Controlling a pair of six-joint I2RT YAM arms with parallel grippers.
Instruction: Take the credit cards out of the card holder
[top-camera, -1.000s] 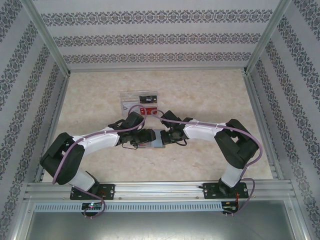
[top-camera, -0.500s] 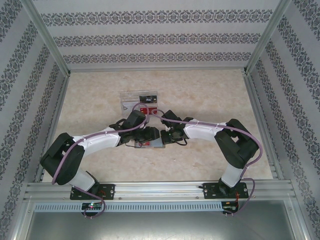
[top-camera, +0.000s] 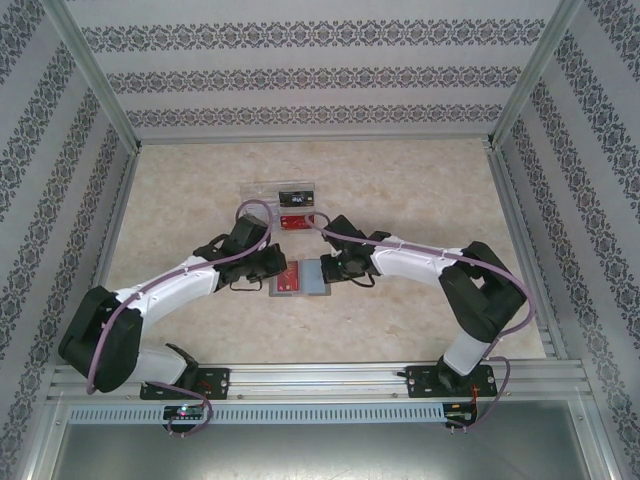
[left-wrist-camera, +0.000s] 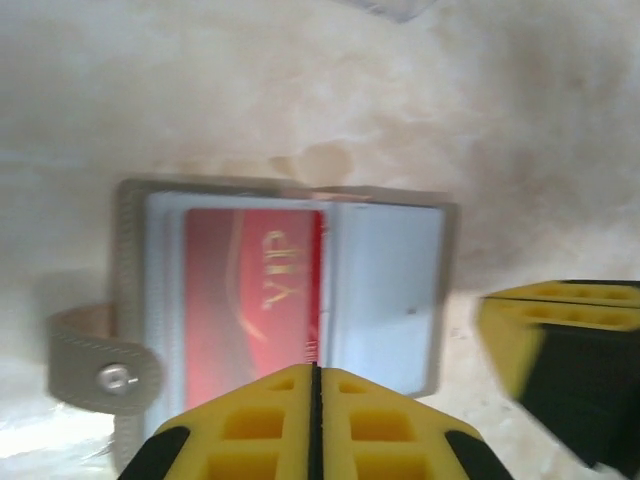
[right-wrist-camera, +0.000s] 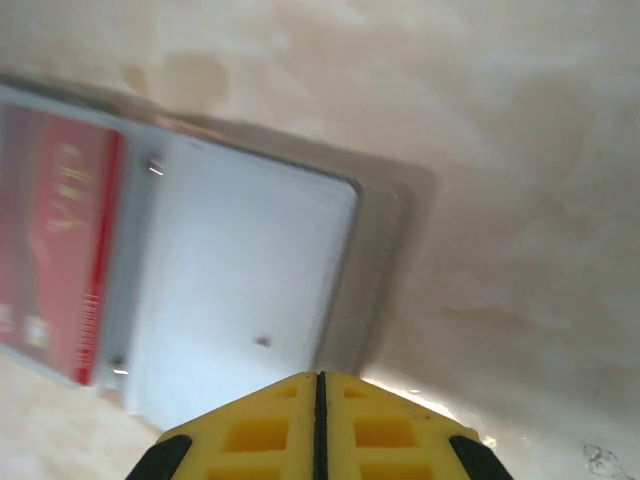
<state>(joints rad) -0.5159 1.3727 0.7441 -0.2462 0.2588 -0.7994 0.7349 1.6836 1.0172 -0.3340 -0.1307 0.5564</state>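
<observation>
At table centre, top view | card holder (top-camera: 312, 282) lies open, long axis 9-to-3 | red credit card (top-camera: 288, 278) in its 9 o'clock half | left gripper (top-camera: 272, 266) clenched empty, nearer, card toward its 3 o'clock | right gripper (top-camera: 331, 268) clenched empty at holder's 3 o'clock edge

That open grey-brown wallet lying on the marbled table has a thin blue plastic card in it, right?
No. The thin plastic card in the open grey-brown bifold wallet on the marbled table is red, not blue, as the left wrist view shows.
</observation>
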